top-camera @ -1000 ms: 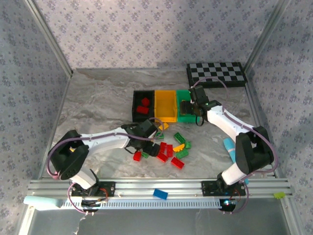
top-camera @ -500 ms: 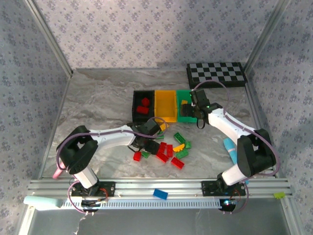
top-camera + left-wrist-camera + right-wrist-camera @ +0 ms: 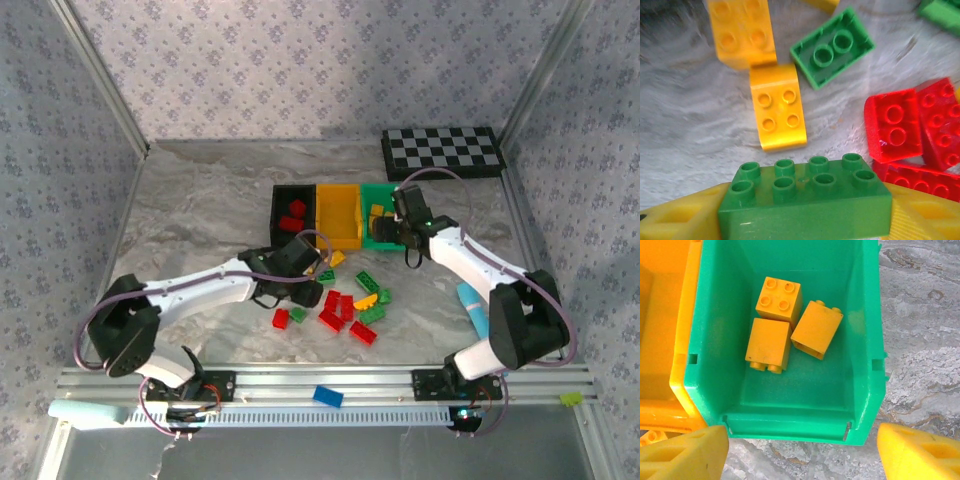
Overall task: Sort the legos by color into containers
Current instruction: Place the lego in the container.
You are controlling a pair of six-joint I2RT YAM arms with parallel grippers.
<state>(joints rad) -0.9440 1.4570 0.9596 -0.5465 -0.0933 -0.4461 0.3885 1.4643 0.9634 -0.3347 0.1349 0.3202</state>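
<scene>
Jaws on left gripper [image 3: 805, 222] are sitting over half open, pinching a green eight-stud brick [image 3: 805, 195] by its short ends. One yellow pad [image 3: 675, 220] is pressing on each end and the studs are facing up. The brick is off the table.

In the top view the left gripper [image 3: 308, 272] is sitting at the left edge of the loose pile [image 3: 350, 305], just in front of the bins. Left wrist view is showing what's lying just beyond the held brick:
- a yellow four-stud brick [image 3: 777, 107], touching a second yellow brick [image 3: 742, 30] past it
- a green brick lying hollow side up [image 3: 832, 47]
- a cluster of red bricks [image 3: 890, 125] to the right, pressing together

The rest of the pile is lying spread on the marble table [image 3: 200, 210]: red, green and yellow mixed, some touching, some apart.

Bins are sitting joined in a row behind the pile:
- black bin [image 3: 276, 215] on the left, holding two red bricks [image 3: 293, 216]
- yellow-orange bin [image 3: 340, 225] in the middle
- green bin [image 3: 715, 340] on the right, holding three yellow bricks [image 3: 777, 325] bunched toward its far end: one studs up, two lying on their sides

Jaws on right gripper [image 3: 800, 452] are standing wide, gripping nothing. It's hovering over the near wall of the green bin with one finger [image 3: 682, 455] on each side.

A blue brick [image 3: 328, 396] is lying on the front rail between the arm bases. A checkerboard [image 3: 443, 150] is lying in the far right corner, just behind the green bin.
</scene>
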